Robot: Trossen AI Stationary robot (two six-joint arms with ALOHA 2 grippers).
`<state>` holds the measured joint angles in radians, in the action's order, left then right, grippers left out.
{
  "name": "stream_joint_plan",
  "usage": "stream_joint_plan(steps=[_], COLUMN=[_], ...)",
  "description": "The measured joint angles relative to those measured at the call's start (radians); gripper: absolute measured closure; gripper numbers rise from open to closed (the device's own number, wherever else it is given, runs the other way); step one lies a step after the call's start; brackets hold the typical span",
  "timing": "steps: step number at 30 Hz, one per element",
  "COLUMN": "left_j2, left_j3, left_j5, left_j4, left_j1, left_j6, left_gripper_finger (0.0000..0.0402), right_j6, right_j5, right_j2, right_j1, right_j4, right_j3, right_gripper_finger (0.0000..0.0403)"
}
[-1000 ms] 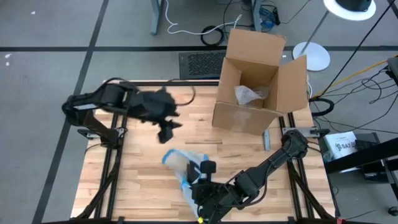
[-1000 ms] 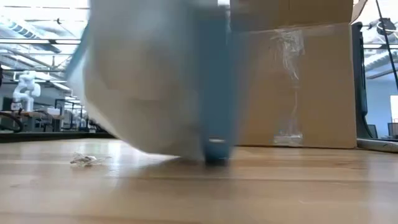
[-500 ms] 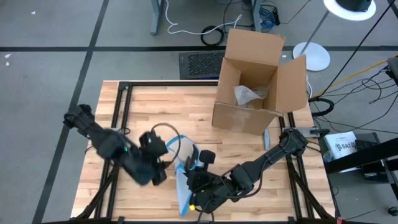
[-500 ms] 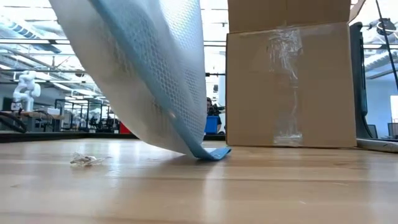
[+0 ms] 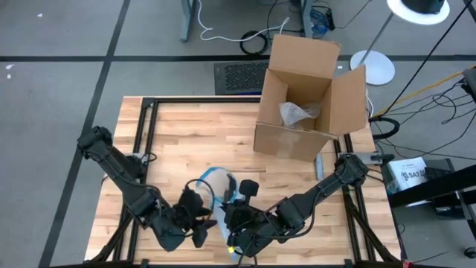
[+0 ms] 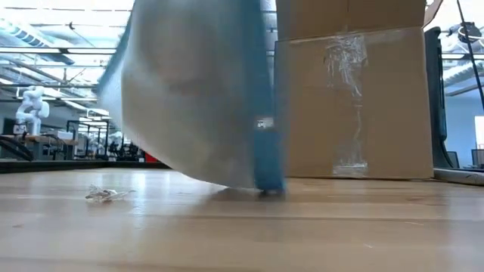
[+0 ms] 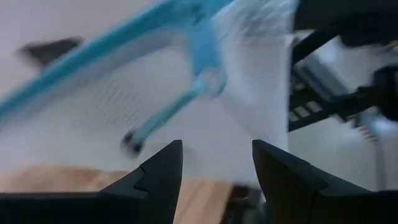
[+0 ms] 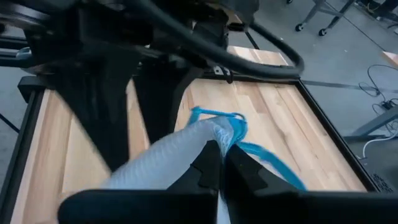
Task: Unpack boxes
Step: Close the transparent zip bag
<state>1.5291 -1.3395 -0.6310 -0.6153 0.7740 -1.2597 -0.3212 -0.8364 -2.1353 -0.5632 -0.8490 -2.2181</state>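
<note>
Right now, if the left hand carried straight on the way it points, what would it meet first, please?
Most likely the clear pouch with the blue edge, straight ahead of the open left hand; depth is unclear.

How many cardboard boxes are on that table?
1. The cardboard box stands open at the table's far right side, with a crumpled clear bag inside. No other box shows, though something small could lie hidden behind it.

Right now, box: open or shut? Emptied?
Open, not emptied. In the high view the box stands upright with its flaps up, and a crumpled clear plastic piece lies inside.
</note>
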Motion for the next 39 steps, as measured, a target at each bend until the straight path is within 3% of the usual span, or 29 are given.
stream_joint_plan(steps=[7,10,21,29,32,36,39], left_j2=[-0.026,-0.040,-0.039,-0.039,-0.039,-0.040,-0.040], left_j3=[0.003,0.003,0.090,0.106,0.106,0.105,0.104], left_j5=[0.020,-0.018,-0.060,-0.079,-0.056,-0.034,0.000], left_j4=[0.033,0.039,0.038,0.128,0.123,0.087,0.083], left_j1=[0.001,0.010,-0.013,-0.064,-0.082,-0.092,-0.094], left_j6=[0.016,0.008,-0.191,-0.032,0.014,0.047,0.108], left_gripper_finger=[0.0201,0.0201,0.0201,0.0206,0.0243,0.0363,0.0392], right_j6=[0.004,-0.002,-0.007,-0.011,-0.011,-0.041,-0.086], right_j5=[-0.002,-0.003,-0.006,-0.006,-0.002,0.006,0.006], right_j2=[0.002,0.002,0.002,0.002,0.002,0.001,0.001], right_j1=[0.000,0.001,0.002,0.002,0.002,0.002,0.002], right_j4=[-0.012,-0.017,-0.014,-0.010,-0.011,-0.033,-0.068], right_j3=[0.000,0.000,0.000,0.000,0.000,0.000,0.000], right_gripper_finger=[0.0403,0.0403,0.0403,0.0403,0.0403,0.0402,0.0395])
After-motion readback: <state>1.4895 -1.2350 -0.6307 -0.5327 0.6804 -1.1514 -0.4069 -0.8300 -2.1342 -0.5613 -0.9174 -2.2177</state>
